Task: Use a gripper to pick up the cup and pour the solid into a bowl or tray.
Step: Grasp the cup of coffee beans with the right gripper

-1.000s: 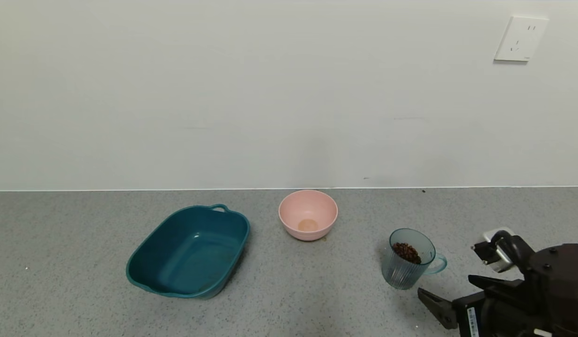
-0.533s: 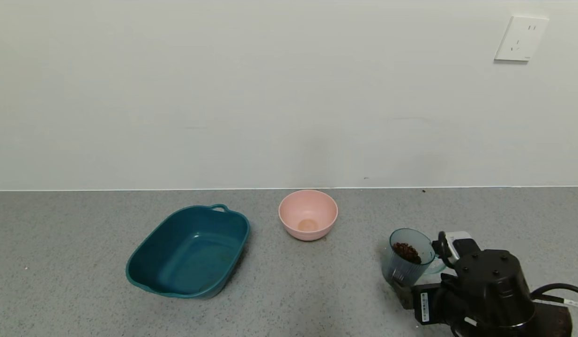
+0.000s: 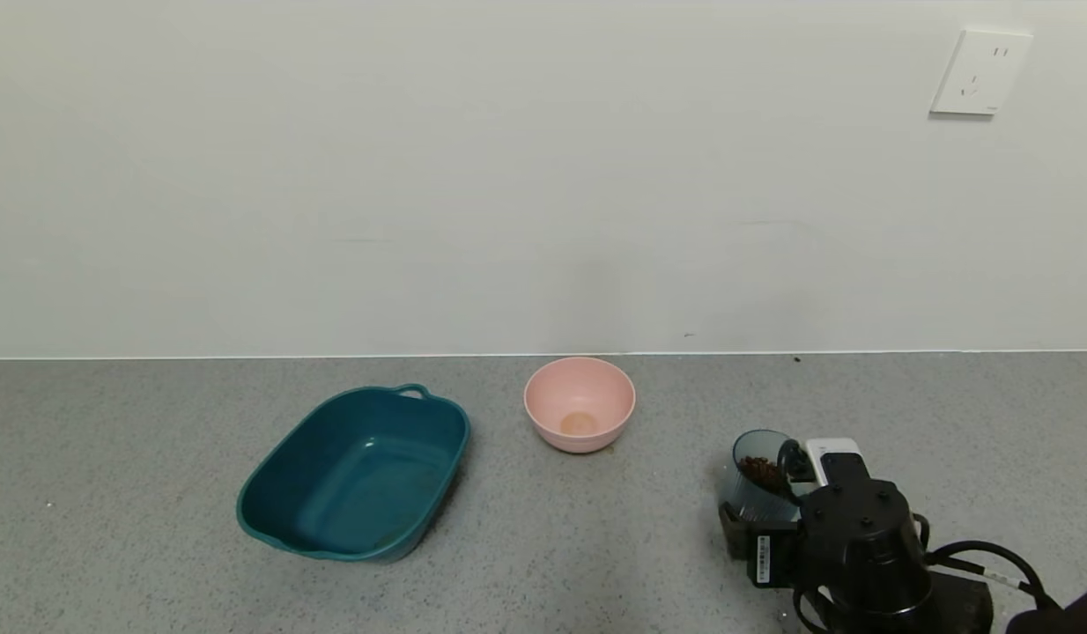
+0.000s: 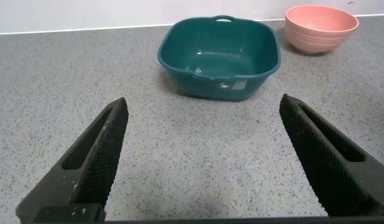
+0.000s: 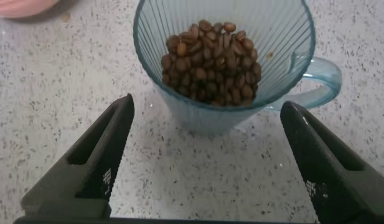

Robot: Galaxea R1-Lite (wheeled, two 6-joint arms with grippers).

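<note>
Left gripper: parked well above the table, jaws spread wide, holding nothing; teal tray ahead.
Bowl: left of the cup, well apart.
Cup: upright on the table, beans inside.
Right gripper: jaws wide apart, just before the cup, not touching.
Writing: small label on the wrist, unreadable.
Change: right gripper has advanced leftward to the cup.
</note>
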